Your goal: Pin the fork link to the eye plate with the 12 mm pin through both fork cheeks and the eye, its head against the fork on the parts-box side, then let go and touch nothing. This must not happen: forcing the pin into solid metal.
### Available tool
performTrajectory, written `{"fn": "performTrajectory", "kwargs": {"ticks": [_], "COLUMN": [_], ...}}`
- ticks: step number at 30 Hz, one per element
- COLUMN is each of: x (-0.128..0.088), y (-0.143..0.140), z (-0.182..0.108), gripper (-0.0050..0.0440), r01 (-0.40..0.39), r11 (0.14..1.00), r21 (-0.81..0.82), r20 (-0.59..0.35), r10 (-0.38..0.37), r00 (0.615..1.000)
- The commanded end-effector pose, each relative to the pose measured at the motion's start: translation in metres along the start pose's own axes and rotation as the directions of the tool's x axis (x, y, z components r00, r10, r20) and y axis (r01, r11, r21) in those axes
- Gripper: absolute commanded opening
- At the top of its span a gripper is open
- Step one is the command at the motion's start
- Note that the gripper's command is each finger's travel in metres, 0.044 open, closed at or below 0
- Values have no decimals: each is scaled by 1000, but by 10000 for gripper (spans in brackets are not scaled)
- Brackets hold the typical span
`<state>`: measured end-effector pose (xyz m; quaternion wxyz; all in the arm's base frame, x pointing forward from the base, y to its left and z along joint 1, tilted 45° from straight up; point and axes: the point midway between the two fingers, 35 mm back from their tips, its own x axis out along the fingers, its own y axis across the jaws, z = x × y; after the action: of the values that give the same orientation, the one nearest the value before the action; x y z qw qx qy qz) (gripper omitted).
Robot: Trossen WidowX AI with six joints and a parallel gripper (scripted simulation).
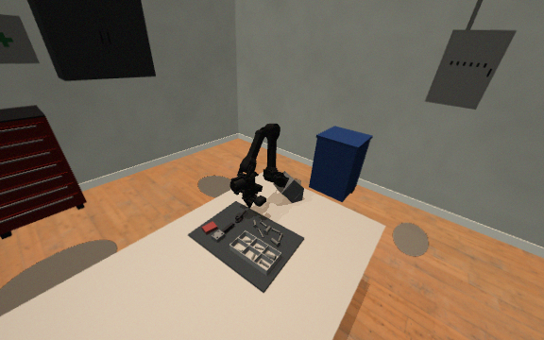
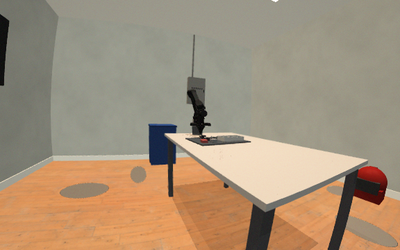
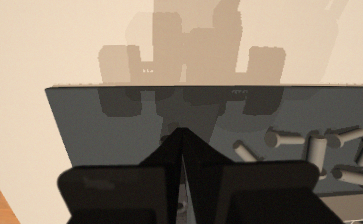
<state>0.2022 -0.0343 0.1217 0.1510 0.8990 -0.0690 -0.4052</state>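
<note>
The claw (image 3: 183,150) is clenched on nothing, its two fingers pressed together and pointing down over the far edge of the dark mat (image 3: 107,130). In the wrist view the loose pins (image 3: 302,145) lie scattered on the mat to the claw's right, their long axes at mixed angles; which is the 12 mm one cannot be told. In the top view the fork link (image 1: 240,217) sits just below the claw, with the parts box (image 1: 255,251) nearer the camera.

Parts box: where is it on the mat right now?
In the top view the parts box sits on the dark mat's near-right part, just in front of the loose pins.
</note>
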Motion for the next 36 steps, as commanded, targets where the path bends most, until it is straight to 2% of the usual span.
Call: {"fn": "performTrajectory", "kwargs": {"ticks": [1,15,22,27,31,36], "x": [0,0,-13,-11,-11,-11], "y": [0,0,0,-1,2,2], "z": [0,0,0,1,-4,-4], "gripper": [0,0,0,0,0,0], "r01": [0,0,0,2,3,4], "r11": [1000,1000,1000,1000,994,998], "r21": [0,0,0,-3,107,-56], "r20": [0,0,0,4,7,7], "r10": [0,0,0,-2,-3,-4], "r00": [1000,1000,1000,1000,1000,1000]}}
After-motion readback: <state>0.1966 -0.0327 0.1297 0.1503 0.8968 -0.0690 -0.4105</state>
